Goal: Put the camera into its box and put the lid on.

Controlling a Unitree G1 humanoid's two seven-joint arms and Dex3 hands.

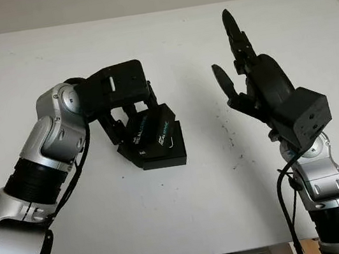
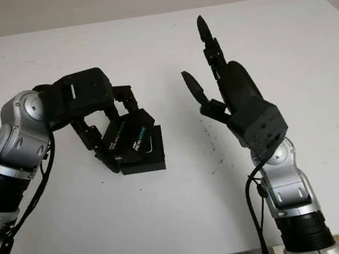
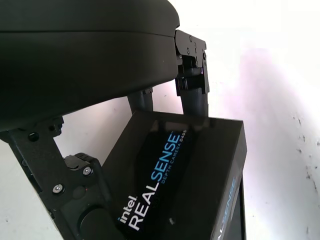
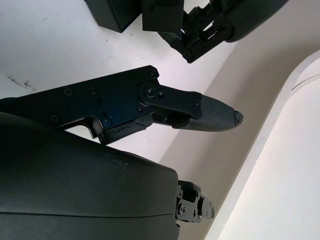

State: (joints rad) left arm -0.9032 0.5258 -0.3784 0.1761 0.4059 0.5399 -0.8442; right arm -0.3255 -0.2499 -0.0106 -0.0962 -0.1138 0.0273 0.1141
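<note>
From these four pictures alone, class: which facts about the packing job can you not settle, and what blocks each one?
- Whether the camera is inside the box: the lid, tilted over it, hides the interior in both eye views.
- Whether the lid is seated: in the left wrist view the picture's edge cuts off its lower end.
- Where the left hand presses the lid: its own shell hides the fingertips.

The right hand is open, raised above the table.

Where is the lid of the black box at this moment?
In the head views the lid is left of centre on the white table, tilted over the box and gripped by the left hand.
</note>
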